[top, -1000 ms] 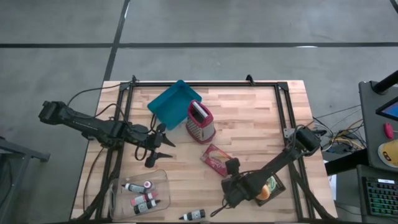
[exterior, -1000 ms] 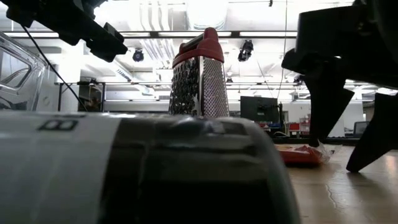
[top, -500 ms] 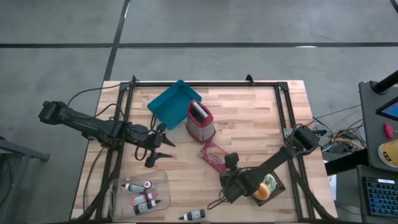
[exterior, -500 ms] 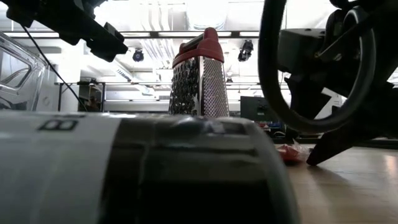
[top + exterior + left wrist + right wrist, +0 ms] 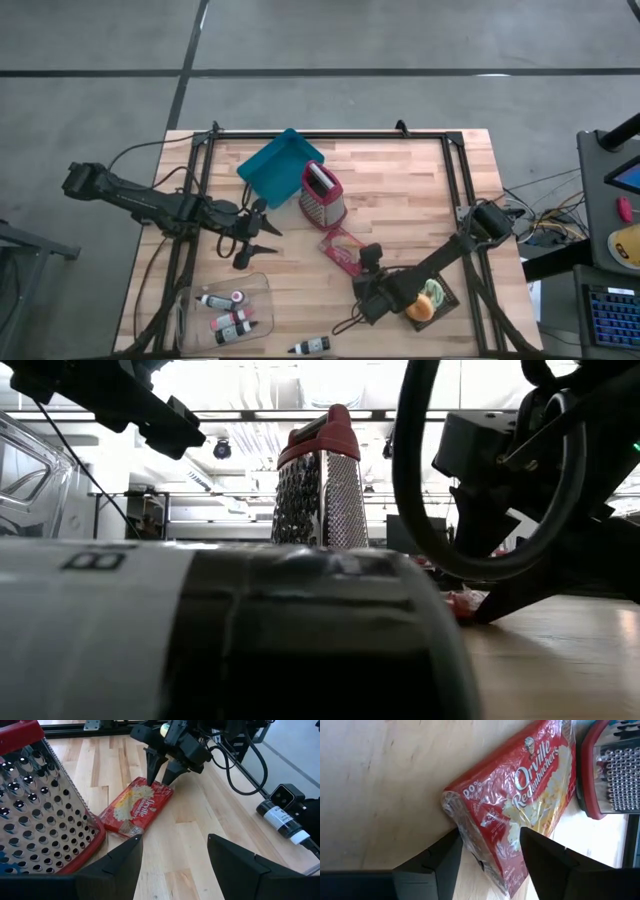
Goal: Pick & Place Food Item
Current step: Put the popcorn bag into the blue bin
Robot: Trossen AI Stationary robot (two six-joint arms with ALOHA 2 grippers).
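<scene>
A red popcorn packet (image 5: 338,246) lies flat on the wooden table, near the grater (image 5: 323,197). My right gripper (image 5: 160,779) slants down onto the packet's near right end, open. One finger (image 5: 437,862) stands beside that end's corner and the other (image 5: 545,857) over its printed top. The end (image 5: 470,835) shows between them. My left gripper (image 5: 268,232) hangs open above the table's left part, with nothing between its fingers. It points toward the grater and the packet (image 5: 135,807). My right gripper has its open fingers on either side of the packet's near right end (image 5: 156,787), coming from above at a slant from the table's near right. I cannot tell whether either fingertip touches the wrapper. The packet lies flat on the table.
A teal tray (image 5: 280,165) lies at the far left of the grater. A clear bin (image 5: 225,310) with small bottles stands near the front left, and a loose bottle (image 5: 312,346) lies at the front edge. A round food item on a dark card (image 5: 428,300) sits beside my right arm.
My right gripper has edged toward the popcorn packet and turned a little. It now covers the packet's near right end in the high view.
</scene>
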